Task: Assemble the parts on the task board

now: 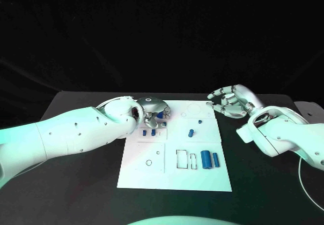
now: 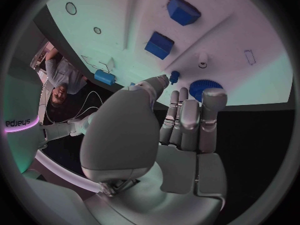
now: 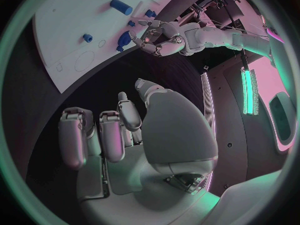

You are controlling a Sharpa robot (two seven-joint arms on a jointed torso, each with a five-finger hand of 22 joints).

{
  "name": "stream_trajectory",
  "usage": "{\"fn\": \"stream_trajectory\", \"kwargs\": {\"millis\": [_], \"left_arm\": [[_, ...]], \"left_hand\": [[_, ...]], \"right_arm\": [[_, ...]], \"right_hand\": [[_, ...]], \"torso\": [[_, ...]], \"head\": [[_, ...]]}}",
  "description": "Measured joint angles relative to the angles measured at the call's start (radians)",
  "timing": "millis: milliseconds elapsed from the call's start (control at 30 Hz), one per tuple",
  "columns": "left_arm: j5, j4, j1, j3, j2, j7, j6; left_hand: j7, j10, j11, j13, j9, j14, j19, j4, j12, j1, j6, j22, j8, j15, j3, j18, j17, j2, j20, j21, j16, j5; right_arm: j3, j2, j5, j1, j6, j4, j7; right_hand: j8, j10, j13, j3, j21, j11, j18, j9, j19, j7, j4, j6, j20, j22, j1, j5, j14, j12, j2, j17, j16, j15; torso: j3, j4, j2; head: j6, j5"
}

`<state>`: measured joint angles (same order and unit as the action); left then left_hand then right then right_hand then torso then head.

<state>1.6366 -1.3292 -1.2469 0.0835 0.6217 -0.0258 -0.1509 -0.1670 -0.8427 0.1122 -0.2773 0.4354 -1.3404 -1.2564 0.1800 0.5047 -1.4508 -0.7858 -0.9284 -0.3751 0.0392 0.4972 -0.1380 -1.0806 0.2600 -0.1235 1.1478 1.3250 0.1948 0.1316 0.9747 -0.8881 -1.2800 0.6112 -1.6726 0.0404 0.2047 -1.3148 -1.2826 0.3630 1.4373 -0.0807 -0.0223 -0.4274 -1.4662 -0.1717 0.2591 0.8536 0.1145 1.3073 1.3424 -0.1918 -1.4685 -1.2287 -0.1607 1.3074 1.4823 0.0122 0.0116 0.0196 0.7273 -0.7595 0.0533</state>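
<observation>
Blue plastic gear (image 2: 204, 87) near the board's (image 1: 138, 176) far edge looks light, stiff, slippery: best pinched by its rim. Left hand (image 2: 181, 120) hovers over it, fingers together, holding nothing; right hand (image 1: 231, 101) curled, empty.

The left hand (image 1: 152, 112) is covering part of the task board (image 1: 175, 164) and mostly hiding a blue part (image 1: 160, 114); whether its fingers are touching that part is staying unclear.
</observation>
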Motion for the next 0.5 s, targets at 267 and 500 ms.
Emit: {"fn": "stream_trajectory", "kwargs": {"millis": [267,500], "left_arm": [[0.012,0.023,0.002,0.0,-0.021,0.004,0.018],[0.016,0.037,0.01,0.0,-0.034,0.004,0.024]], "left_hand": [[0.003,-0.05,-0.007,0.026,-0.02,-0.02,-0.021,-0.011,-0.015,-0.009,-0.03,-0.065,0.008,-0.009,0.03,0.0,-0.014,-0.001,0.004,0.052,0.025,0.0],[0.004,-0.061,-0.006,0.037,-0.028,-0.025,-0.021,-0.017,-0.026,-0.009,-0.04,-0.076,0.013,-0.01,0.043,0.0,-0.013,-0.001,0.004,0.061,0.029,0.0]], "right_arm": [[0.0,-0.001,0.001,0.0,0.001,-0.001,0.0],[0.0,-0.002,0.001,0.0,0.001,-0.001,0.0]], "right_hand": [[0.0,0.0,0.0,0.0,0.0,0.0,0.0,0.0,0.0,0.0,0.0,0.0,0.0,0.001,0.0,0.0,0.0,0.0,0.0,0.0,0.0,0.0],[0.004,0.0,0.0,0.003,0.0,0.0,0.0,0.0,0.0,0.0,0.003,0.0,0.0,0.001,0.0,0.0,0.0,0.0,0.0,0.0,0.0,0.0]], "torso": [[-0.0004,-0.0012,0.0],[-0.0004,-0.0016,-0.001]], "head": [[-0.005,-0.003],[-0.006,-0.005]]}}
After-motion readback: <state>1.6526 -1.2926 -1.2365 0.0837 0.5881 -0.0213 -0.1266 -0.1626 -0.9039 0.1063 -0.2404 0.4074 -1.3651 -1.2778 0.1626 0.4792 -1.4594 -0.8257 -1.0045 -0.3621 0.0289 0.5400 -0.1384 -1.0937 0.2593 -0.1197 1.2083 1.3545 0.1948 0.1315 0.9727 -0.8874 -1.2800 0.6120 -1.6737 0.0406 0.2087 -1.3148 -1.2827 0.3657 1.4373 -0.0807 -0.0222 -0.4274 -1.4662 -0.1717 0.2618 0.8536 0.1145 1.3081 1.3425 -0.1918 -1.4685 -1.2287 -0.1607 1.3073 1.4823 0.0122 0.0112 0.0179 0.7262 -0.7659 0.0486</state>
